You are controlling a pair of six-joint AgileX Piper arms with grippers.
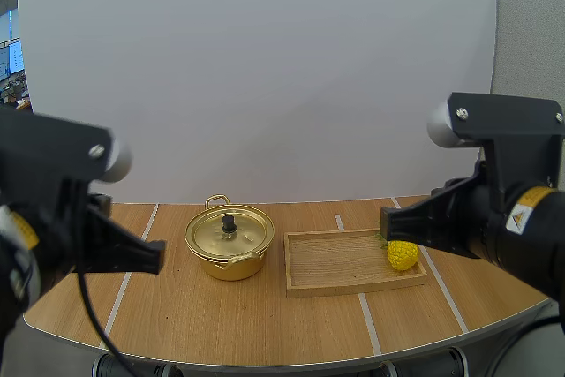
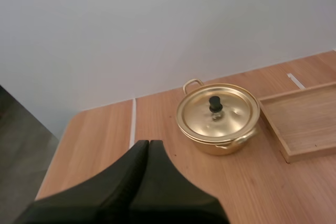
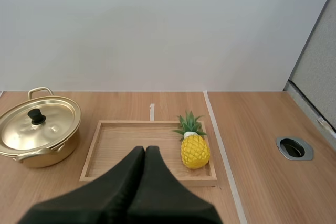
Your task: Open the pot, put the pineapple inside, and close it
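The gold pot is pictured at lower centre of the high view, its lid seated flat and the black knob standing at the middle. Just to the right, a wooden tray is laid on the table, near the pot but apart from it. The pineapple is found at the tray's right end; whether it stands or lies cannot be told.

The step in hand is judged to be the lifting of the lid, and no part of the task is yet done. For a clean lift, the left gripper would best be opened wide before it is lowered, centred straight over the knob, and closed squarely on it. The lid would then be raised vertically, so that the pot is not dragged, and set down on bare table away from the tray. The knob is small, so an off-centre pinch is likely to slip.

The left gripper is shown pressed together as one dark wedge, with nothing held, above the table and short of the pot. The right gripper is likewise closed on nothing, poised over the tray's near side with the pineapple just beyond it.
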